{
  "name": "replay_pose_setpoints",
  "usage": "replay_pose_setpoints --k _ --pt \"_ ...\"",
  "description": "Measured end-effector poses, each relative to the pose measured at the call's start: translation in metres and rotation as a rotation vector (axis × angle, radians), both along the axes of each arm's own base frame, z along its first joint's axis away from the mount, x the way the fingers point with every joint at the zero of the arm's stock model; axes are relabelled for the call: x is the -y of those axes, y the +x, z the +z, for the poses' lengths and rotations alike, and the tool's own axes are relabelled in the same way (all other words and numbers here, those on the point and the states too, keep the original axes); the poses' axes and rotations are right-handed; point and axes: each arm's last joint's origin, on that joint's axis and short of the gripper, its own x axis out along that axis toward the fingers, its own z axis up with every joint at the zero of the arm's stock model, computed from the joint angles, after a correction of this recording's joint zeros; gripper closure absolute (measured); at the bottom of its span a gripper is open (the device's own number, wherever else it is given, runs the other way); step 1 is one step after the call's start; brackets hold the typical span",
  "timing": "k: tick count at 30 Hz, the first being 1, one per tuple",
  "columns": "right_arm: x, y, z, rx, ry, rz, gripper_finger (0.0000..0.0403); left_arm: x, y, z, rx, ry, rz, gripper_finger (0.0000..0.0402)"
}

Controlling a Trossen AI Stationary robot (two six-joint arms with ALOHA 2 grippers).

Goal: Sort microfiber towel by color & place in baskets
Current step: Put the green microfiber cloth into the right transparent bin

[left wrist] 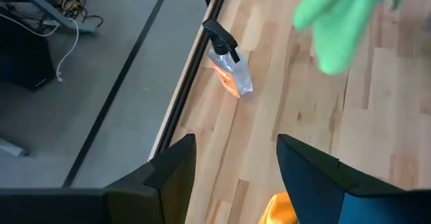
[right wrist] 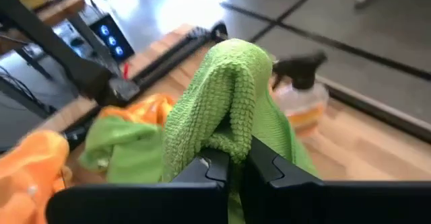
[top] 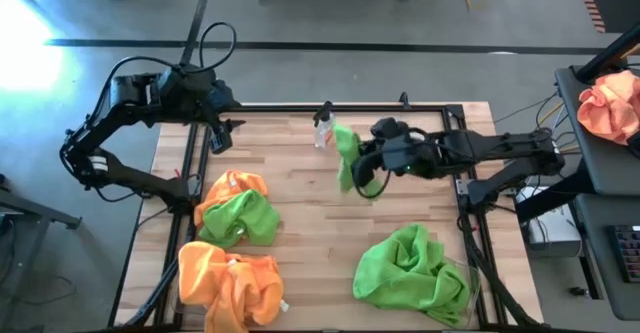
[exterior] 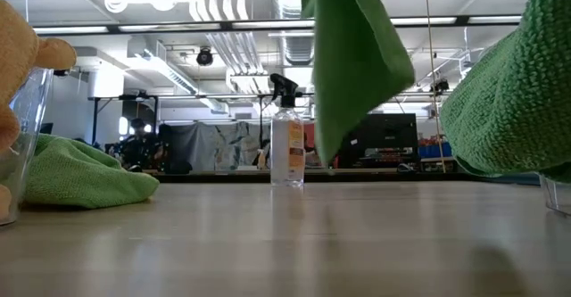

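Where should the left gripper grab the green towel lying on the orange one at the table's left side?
Take the green towel at a raised fold on its crumpled top, coming straight down from above. It lies slumped across the orange towel, so a low or side approach would likely catch both. The left gripper hovers open nearby; the right gripper is shut on another green towel.

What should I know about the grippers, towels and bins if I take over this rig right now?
Right gripper: shut on a green towel, held in the air over mid-table near the spray bottle.
Left gripper: open, empty, waiting at the table's far left edge.
Done: green pile in the right bin; orange pile in the left bin.
Left: a green towel and an orange towel lie loose together on the table on the left side. Drop the held towel with the green pile, probably, then sort those two.
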Motion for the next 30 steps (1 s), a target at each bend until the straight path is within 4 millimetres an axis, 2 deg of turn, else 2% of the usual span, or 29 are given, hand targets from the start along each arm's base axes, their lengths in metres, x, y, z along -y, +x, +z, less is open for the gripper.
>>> replay_pose_setpoints --k 10,20,25,30 --pt "-0.020 -0.022 -0.023 -0.272 0.121 0.035 0.0394 -0.001 0.003 -0.001 0.064 -0.095 0.110 0.0211" --pt "-0.057 -0.074 -0.022 -0.518 0.328 0.267 0.0394 -0.008 0.016 -0.004 0.155 -0.156 0.327 0.0212" --pt "-0.075 -0.103 -0.017 -0.599 0.432 0.341 0.0394 -0.013 0.034 -0.022 0.140 -0.210 0.389 0.0212" --pt "-0.096 -0.121 -0.015 -0.685 0.587 0.455 0.0394 -0.020 0.057 -0.060 0.090 -0.246 0.434 0.0212"
